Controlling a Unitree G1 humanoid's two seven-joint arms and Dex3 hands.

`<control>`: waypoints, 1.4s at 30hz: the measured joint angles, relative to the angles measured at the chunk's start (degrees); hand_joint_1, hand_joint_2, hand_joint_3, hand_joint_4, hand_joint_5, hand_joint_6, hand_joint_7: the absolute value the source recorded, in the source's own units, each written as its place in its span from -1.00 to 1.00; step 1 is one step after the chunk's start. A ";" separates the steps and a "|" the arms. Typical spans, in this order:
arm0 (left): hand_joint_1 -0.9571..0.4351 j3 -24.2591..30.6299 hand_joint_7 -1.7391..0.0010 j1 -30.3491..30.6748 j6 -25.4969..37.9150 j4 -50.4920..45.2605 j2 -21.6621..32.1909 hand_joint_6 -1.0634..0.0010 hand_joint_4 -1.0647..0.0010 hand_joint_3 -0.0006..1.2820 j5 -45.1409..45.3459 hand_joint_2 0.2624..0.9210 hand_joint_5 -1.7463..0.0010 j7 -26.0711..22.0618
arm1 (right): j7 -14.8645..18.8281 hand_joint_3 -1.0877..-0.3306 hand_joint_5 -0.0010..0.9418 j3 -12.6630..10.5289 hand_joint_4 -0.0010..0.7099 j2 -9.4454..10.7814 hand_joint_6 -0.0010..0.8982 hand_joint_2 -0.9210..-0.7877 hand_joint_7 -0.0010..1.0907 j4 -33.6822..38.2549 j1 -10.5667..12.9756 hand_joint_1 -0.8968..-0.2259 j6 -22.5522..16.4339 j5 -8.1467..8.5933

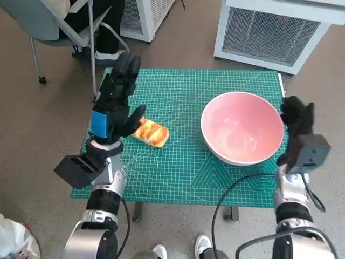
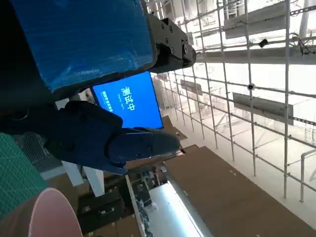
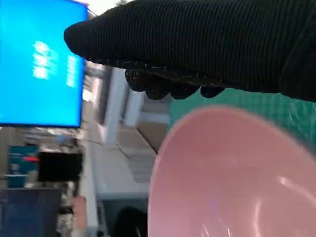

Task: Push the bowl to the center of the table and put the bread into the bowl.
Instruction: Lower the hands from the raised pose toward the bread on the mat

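Head view: a pink bowl (image 1: 242, 128) is seen right of the worktop's (image 1: 183, 178) middle, the gloved right robot hand (image 1: 298, 120) set at its right rim, apparently for a leftward push; its grasp cannot be told. The bread (image 1: 150, 132) lies left, beside the raised, spread, empty left robot hand (image 1: 116, 102).

Left wrist view: a blue screen (image 2: 132, 100) is shown beyond.

Right wrist view: the glove is shown beside the bowl's rim.

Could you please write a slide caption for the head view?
Open left hand beside the golden bread, gloved right hand at the pink bowl's rim on the green mat.
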 measured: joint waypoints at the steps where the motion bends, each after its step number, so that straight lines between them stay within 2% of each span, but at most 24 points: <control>1: -0.37 0.04 0.96 0.02 -0.01 0.00 0.09 0.35 0.50 -0.46 0.00 1.00 0.99 0.03 | 0.41 -0.40 -1.00 -0.19 -0.34 0.40 -0.79 -1.00 -0.27 0.09 -0.37 0.25 0.86 0.17; 7: -0.40 0.33 0.96 0.13 -0.03 -0.15 0.47 0.34 0.49 -0.47 0.01 1.00 0.99 0.12 | 2.06 -0.40 -1.00 -0.94 -0.34 2.10 -0.81 -1.00 -0.30 0.40 -2.22 0.29 4.08 1.70; 11: -0.40 0.60 0.96 0.65 -0.07 -0.58 0.79 0.32 0.48 -0.48 0.00 1.00 0.99 0.12 | 2.10 -0.49 -1.00 -0.82 -0.35 3.16 -0.81 -1.00 -0.33 0.56 -3.12 0.34 5.37 1.66; 19: -0.36 0.96 0.95 2.81 -0.08 -2.91 1.58 0.29 0.47 -0.52 -0.17 1.00 0.99 0.02 | 2.03 -0.58 -1.00 -0.30 -0.36 4.24 -0.80 -1.00 -0.38 0.84 -4.59 0.33 6.87 1.53; 35: -0.34 1.21 0.96 5.22 0.20 -5.68 2.80 0.25 0.45 -0.57 -1.78 1.00 0.99 0.14 | 2.50 -0.61 -1.00 -0.58 -0.35 7.04 -0.76 -1.00 -0.44 1.26 -9.05 0.42 10.06 1.73; 42: -0.35 1.09 0.97 5.72 -1.24 -5.11 5.18 0.27 0.44 -0.55 3.34 1.00 0.99 3.11 | 3.11 -0.60 -1.00 -0.60 -0.36 7.20 -0.74 -1.00 -0.45 1.23 -9.76 0.40 9.96 1.65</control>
